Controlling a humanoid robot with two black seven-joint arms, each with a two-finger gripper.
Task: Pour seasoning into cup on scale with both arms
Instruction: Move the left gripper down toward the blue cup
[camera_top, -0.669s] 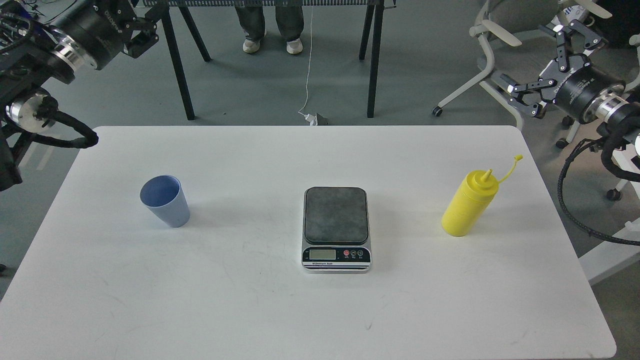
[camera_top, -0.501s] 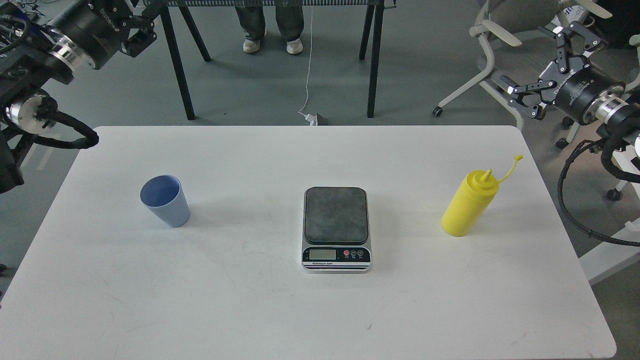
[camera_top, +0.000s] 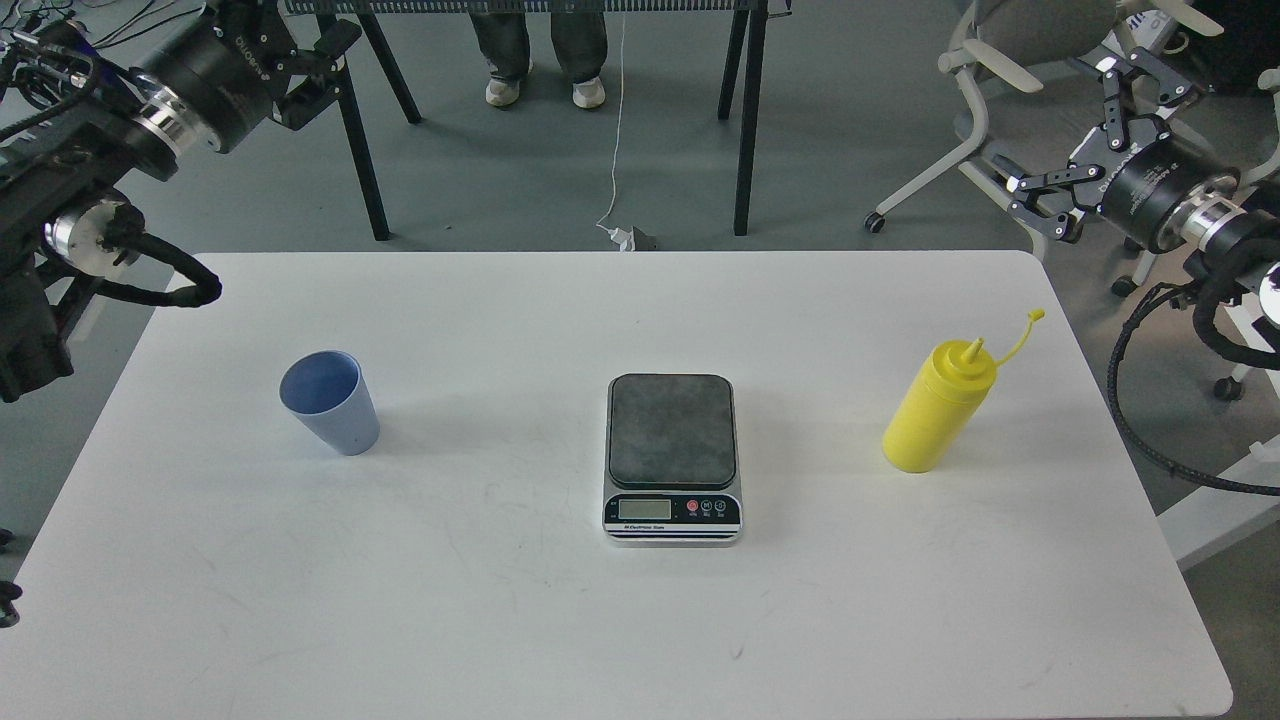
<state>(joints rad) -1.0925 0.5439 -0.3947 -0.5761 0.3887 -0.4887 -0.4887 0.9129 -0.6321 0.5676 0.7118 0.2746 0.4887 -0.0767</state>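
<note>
The yellow seasoning bottle (camera_top: 938, 410) stands upright on the right side of the white table (camera_top: 620, 620), its cap strap sticking up to the right. The light blue cup (camera_top: 332, 402) stands upright on the left side. The scale (camera_top: 672, 458) lies between them in the middle, with nothing on its dark platform. My left gripper (camera_top: 322, 72) hangs beyond the table's far left corner, above the floor, its fingers apart and empty. My right gripper (camera_top: 1055, 125) hangs beyond the far right corner, open and empty, well above and behind the bottle.
Black trestle legs (camera_top: 745, 120) and a person's feet (camera_top: 545, 90) are behind the table. White office chairs (camera_top: 985, 90) stand at the back right, close behind my right gripper. Black cables loop from both arms at the table's sides.
</note>
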